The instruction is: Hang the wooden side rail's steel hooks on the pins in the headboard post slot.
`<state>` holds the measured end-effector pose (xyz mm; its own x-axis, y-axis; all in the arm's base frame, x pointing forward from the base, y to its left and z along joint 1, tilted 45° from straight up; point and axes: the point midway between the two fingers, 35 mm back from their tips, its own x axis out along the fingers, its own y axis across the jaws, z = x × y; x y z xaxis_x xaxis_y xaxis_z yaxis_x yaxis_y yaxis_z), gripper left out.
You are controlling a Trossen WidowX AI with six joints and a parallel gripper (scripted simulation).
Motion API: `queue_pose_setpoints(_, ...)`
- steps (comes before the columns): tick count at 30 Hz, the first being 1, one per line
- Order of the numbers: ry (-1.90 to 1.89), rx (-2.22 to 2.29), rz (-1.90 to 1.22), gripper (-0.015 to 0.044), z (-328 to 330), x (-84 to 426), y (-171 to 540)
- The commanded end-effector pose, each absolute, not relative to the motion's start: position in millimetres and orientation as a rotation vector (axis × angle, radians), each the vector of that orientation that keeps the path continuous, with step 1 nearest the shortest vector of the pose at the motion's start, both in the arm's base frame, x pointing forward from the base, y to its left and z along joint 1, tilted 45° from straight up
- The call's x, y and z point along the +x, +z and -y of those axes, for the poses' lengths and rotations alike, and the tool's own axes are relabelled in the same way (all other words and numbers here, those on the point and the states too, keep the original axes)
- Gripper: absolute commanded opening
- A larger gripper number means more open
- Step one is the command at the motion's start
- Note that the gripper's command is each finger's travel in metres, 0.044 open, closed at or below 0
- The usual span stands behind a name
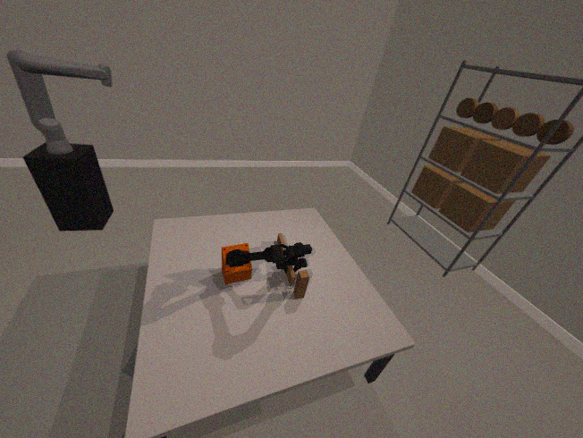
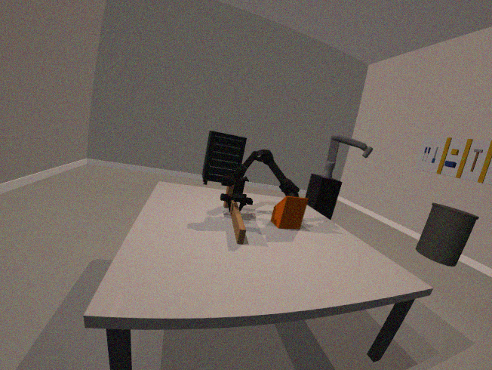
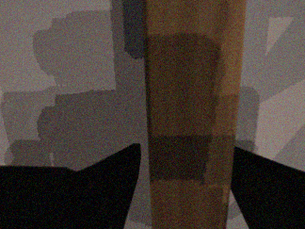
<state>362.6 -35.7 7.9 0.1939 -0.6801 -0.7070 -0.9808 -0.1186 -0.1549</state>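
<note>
The wooden side rail (image 1: pixel 281 239) (image 2: pixel 238 226) (image 3: pixel 184 107) lies on the table, its far end toward the exterior camera. The brown headboard post (image 1: pixel 301 284) (image 2: pixel 226 204) stands upright beyond the rail's other end, partly behind the gripper in the exterior view. My gripper (image 1: pixel 291 265) (image 2: pixel 232 205) (image 3: pixel 179 150) is down over the rail, part-way open, one finger on each side. In the wrist view a gap shows between the left finger and the rail; the right fingertip is very near its edge. The steel hooks, slot and pins cannot be made out.
An orange block (image 1: pixel 237 272) (image 2: pixel 293 212) stands on the table (image 1: pixel 264 348) (image 2: pixel 254 278) beside the rail, by the arm's base. In the wrist view a dark blue-grey piece (image 3: pixel 134 27) shows left of the rail; what it is cannot be told. The shelf rack is off the table.
</note>
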Motion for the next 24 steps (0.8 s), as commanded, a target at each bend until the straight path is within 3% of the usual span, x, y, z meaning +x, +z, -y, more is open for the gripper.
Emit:
queue_pose_setpoints(1, 0.638, -1.874, -1.554, 0.0151, 36.8, 362.4, 7.8)
queue_pose_setpoints(8, 0.638, -1.874, -1.554, 0.0085, 36.8, 362.4, 7.8)
queue_pose_setpoints(11, 0.638, -1.874, -1.554, 0.0006, 36.8, 362.4, 7.8)
queue_pose_setpoints(24, 0.646, -1.881, -1.554, 0.0000, 36.3, 362.2, 8.2)
